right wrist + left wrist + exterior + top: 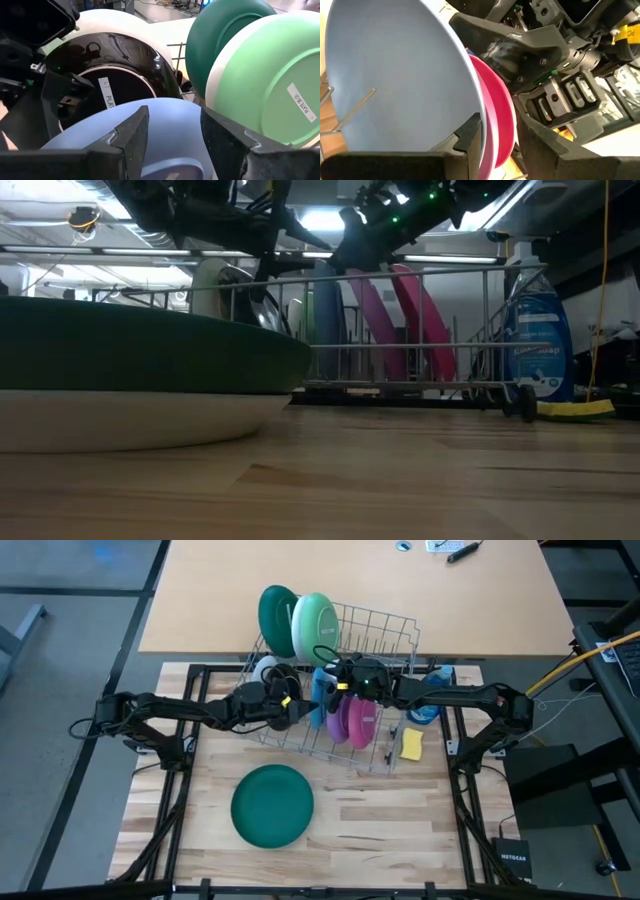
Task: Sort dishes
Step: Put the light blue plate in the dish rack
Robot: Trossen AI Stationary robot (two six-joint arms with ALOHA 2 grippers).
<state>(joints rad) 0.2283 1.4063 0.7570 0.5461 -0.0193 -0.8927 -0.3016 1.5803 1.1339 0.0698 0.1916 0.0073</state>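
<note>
A: Where were the two grippers?

B: Both were over the wire rack [385,635] in the middle of the table [400,830], meeting above the small upright plates. The left gripper [300,705] had its fingers [470,135] on either side of the rim of the blue plate [395,75], closed part-way on it. The right gripper [335,675] hung just above that same plate [165,130] with its fingers about half open, both in front of the same face, gripping nothing that I could see.

A: What stood around the blue plate?

B: A purple plate stood right behind it, nearly touching, with a pink one in the same row. A black-and-white plate [115,80] stood close on the left arm's side, with a white one [115,22] behind it. At the far end of the rack leaned a dark green bowl [275,615] and a light green bowl [315,625], side by side.

A: Anything in the way?

B: The right arm's wrist crowded the space just past the pink plate, and the rack wires ran up between the plates.

A: And outside the rack?

B: A dark green plate [272,805] lay on the table's near side. A soap bottle [535,340] and a yellow sponge [411,744] sat by the rack's right end.
</note>
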